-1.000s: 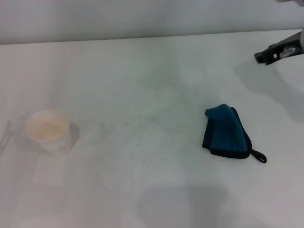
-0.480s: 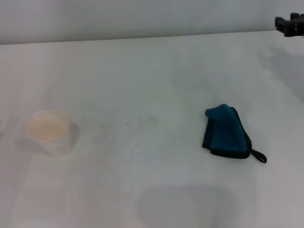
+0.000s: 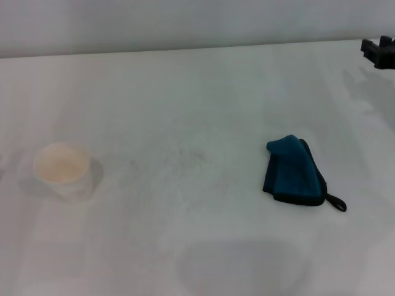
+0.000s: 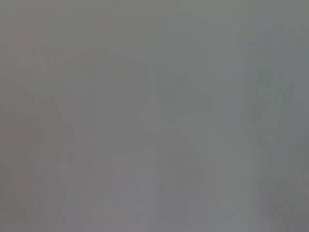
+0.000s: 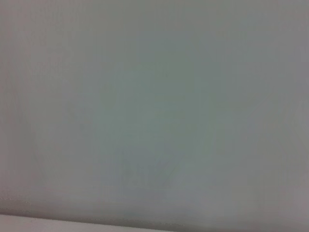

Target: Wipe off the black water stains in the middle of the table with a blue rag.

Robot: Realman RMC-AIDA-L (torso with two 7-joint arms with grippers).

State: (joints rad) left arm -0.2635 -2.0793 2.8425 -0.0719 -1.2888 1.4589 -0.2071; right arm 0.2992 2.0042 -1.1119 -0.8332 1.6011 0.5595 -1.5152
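Observation:
The blue rag [image 3: 294, 173] lies folded on the white table [image 3: 185, 92], right of the middle, with its black loop tag pointing to the near right. No dark puddle shows; only faint grey specks [image 3: 185, 155] mark the middle of the table. My right gripper [image 3: 378, 50] shows only as a dark tip at the far right edge, well beyond the rag and apart from it. My left gripper is out of view. Both wrist views show only a plain pale surface.
A white paper cup [image 3: 62, 169] stands upright at the left of the table. The table's far edge [image 3: 185, 49] runs across the top of the head view against a pale wall.
My right gripper has drawn back to the right, from over the table's far right to the very edge of the view. The rag and cup have not moved.

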